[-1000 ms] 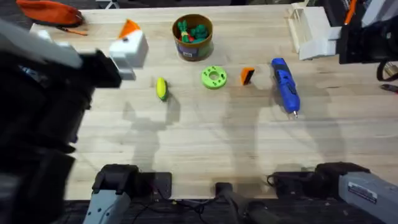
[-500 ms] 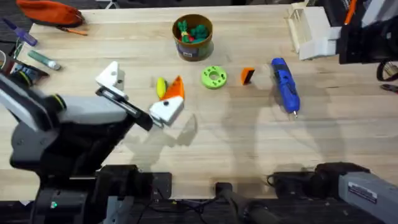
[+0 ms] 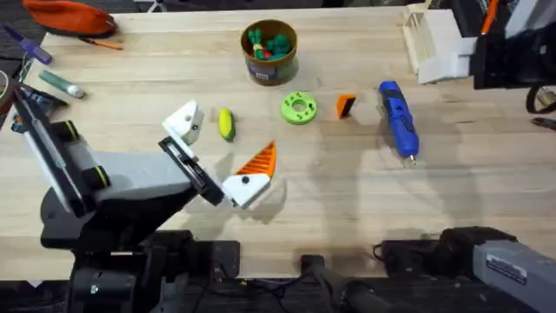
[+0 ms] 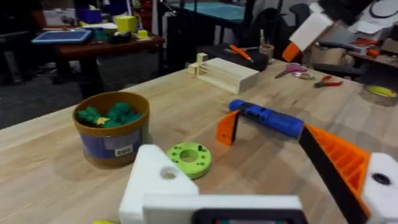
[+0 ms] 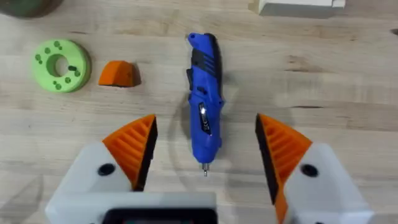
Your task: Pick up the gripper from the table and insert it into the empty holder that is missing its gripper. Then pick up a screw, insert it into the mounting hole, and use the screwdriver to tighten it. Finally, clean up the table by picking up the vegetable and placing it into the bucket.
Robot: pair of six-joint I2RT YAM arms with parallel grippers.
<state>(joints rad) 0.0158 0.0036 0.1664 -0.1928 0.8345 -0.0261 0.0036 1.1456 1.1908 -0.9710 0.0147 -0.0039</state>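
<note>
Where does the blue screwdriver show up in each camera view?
Overhead: the screwdriver lies at the table's right, tip toward the bases.
Left wrist: screwdriver right of centre, behind the loose orange wedge.
Right wrist: screwdriver centred.
Shared landmark: the green disc.

the left arm (image 3: pixel 113 178) has grey-white links joined by black sections, a yellow-green band at a joint, and a black base with a small green light. its gripper (image 3: pixel 217 156) has two white angular finger mounts on a black bar; one mount (image 3: pixel 248 187) carries an orange ribbed pad with a dark screw head, the other, the holder (image 3: pixel 184 123), is bare white with a round hole. the right gripper (image 5: pixel 205 155) has two white fingers, each with an orange ribbed pad and one dark screw. the right arm (image 3: pixel 504 265) has a grey link with a printed label.
</note>
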